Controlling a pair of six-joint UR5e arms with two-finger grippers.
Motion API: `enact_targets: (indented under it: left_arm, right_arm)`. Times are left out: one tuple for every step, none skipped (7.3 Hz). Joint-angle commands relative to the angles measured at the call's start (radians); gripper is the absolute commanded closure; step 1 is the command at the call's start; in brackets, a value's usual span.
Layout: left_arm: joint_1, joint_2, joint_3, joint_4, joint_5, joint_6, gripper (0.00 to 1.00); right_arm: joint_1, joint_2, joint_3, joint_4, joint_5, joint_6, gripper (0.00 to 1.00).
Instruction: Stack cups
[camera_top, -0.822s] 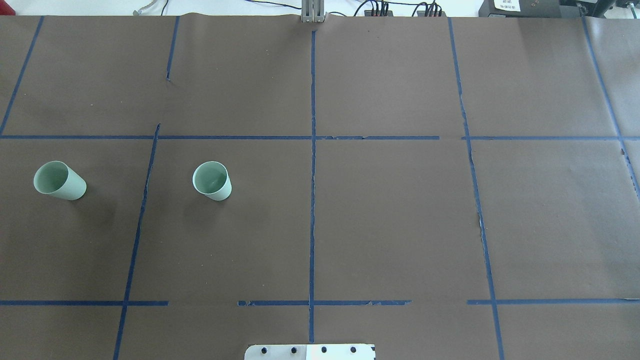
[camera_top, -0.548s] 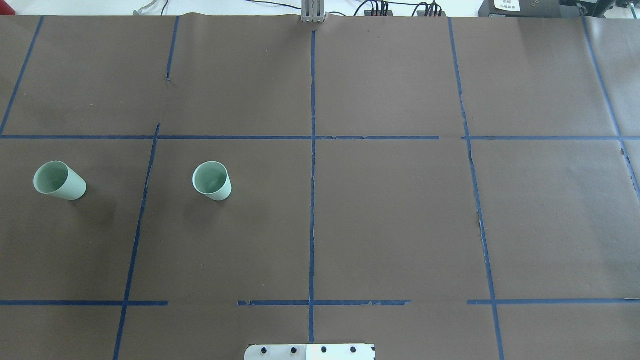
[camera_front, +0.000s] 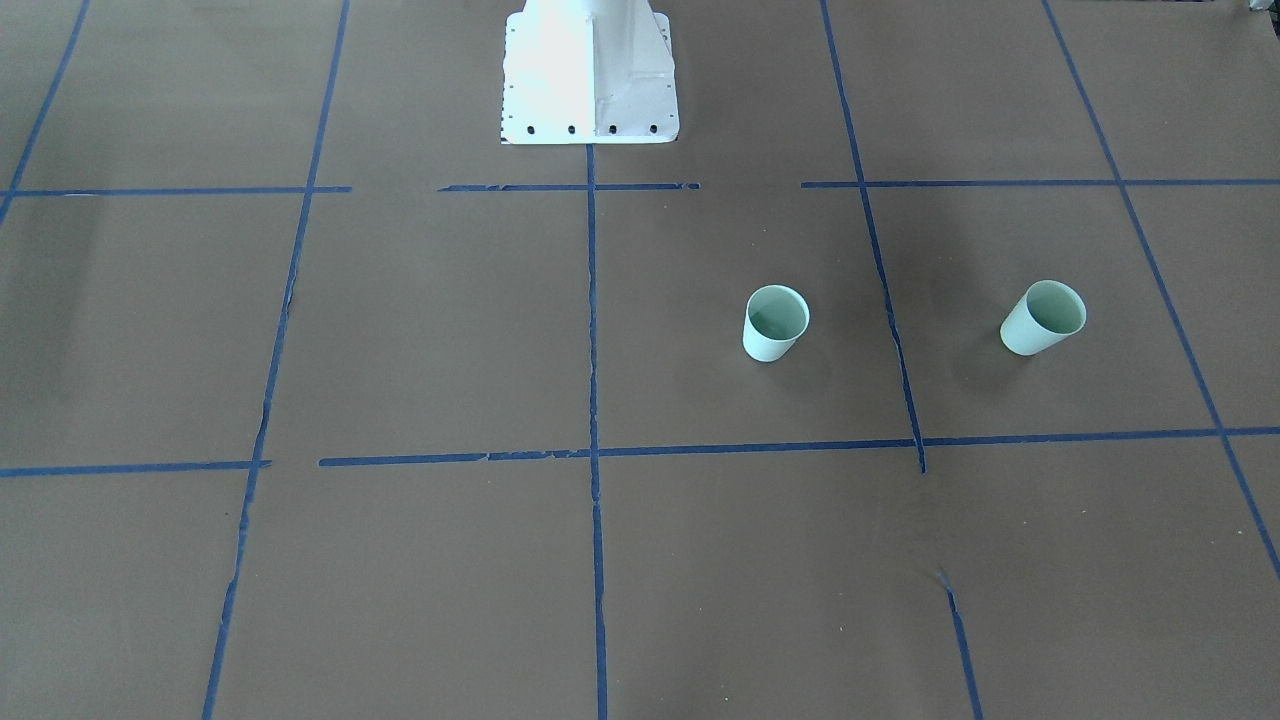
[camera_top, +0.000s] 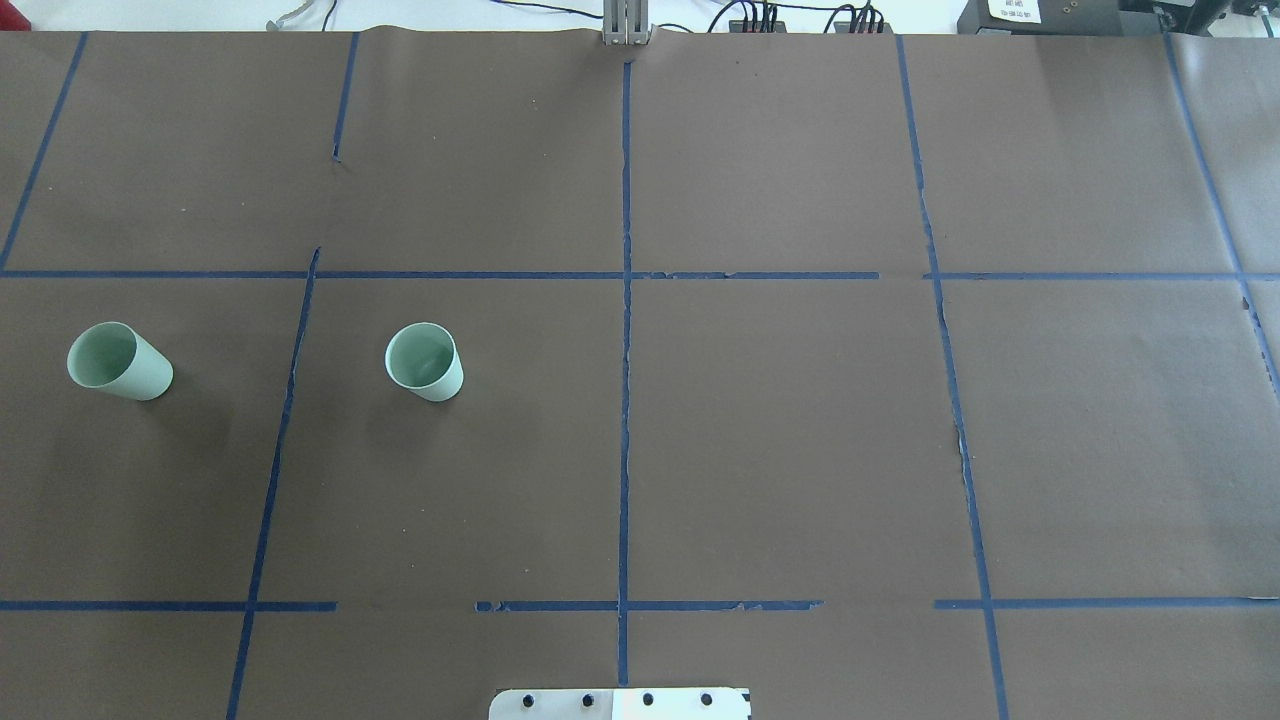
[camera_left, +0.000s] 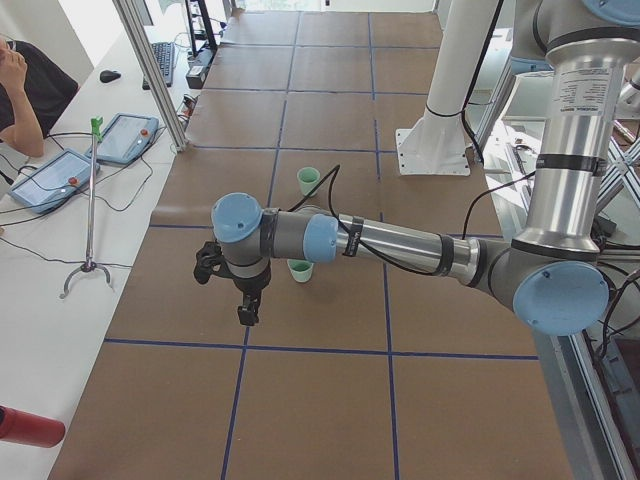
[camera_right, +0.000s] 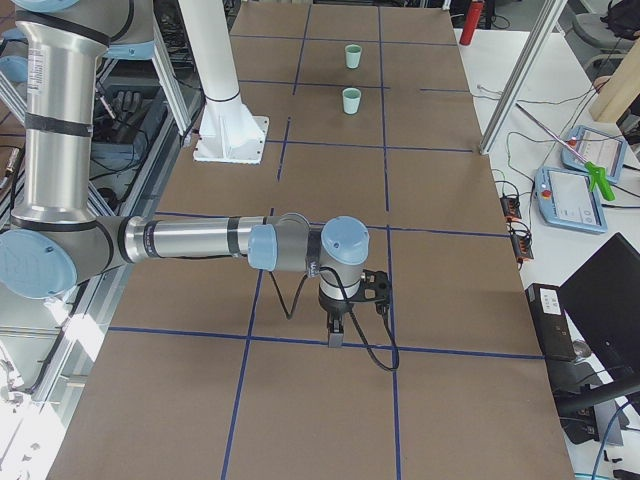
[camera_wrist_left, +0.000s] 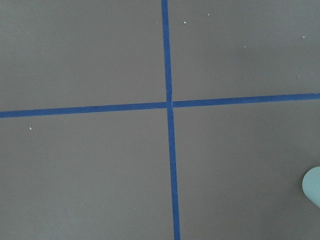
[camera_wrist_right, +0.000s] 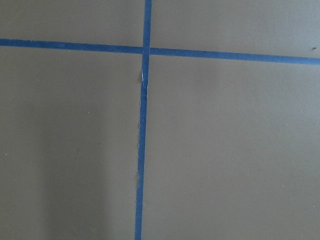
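Two pale mint-green cups stand upright and apart on the brown table, on the robot's left side: an outer cup (camera_top: 118, 362) (camera_front: 1042, 318) (camera_left: 300, 270) (camera_right: 352, 57) and an inner cup (camera_top: 425, 362) (camera_front: 775, 322) (camera_left: 309, 181) (camera_right: 351, 100). A cup's edge (camera_wrist_left: 312, 186) shows in the left wrist view. My left gripper (camera_left: 245, 312) hangs above the table in front of the outer cup, touching nothing. My right gripper (camera_right: 335, 338) hangs over a tape cross far from both cups. Both show only in side views, and they are open.
The white robot base (camera_front: 590, 90) (camera_top: 620, 703) stands at the table's near middle edge. Blue tape lines (camera_top: 625, 400) grid the brown cover. An operator (camera_left: 25, 90), tablets (camera_left: 55, 180) and a stand (camera_left: 90, 200) are beside the table.
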Motion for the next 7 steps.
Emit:
enact_targets:
  left_arm:
    - [0.106,-0.001,-0.1,-0.003,0.008,-0.139,0.0]
    - [0.211,-0.031,-0.106,-0.003,0.055,-0.204,0.0]
    - [0.224,-0.042,-0.106,-0.006,0.071,-0.208,0.0]
    - [0.241,-0.036,-0.083,-0.038,0.073,-0.206,0.0]
    - [0.258,0.012,-0.064,-0.108,0.068,-0.209,0.0]
    - [0.28,0.028,-0.038,-0.18,0.068,-0.246,0.0]
    - [0.328,0.057,-0.026,-0.262,0.068,-0.349,0.0]
  right_arm:
    - [0.001,0.0,0.0,0.0,0.0,0.0,0.0]
    - [0.001,0.0,0.0,0.0,0.0,0.0,0.0]
    - [0.0,0.0,0.0,0.0,0.0,0.0,0.0]
    - [0.0,0.0,0.0,0.0,0.0,0.0,0.0]
    - [0.001,0.0,-0.002,0.0,0.0,0.0,0.0]
    - [0.0,0.0,0.0,0.0,0.0,0.0,0.0]
    - [0.001,0.0,-0.002,0.0,0.0,0.0,0.0]
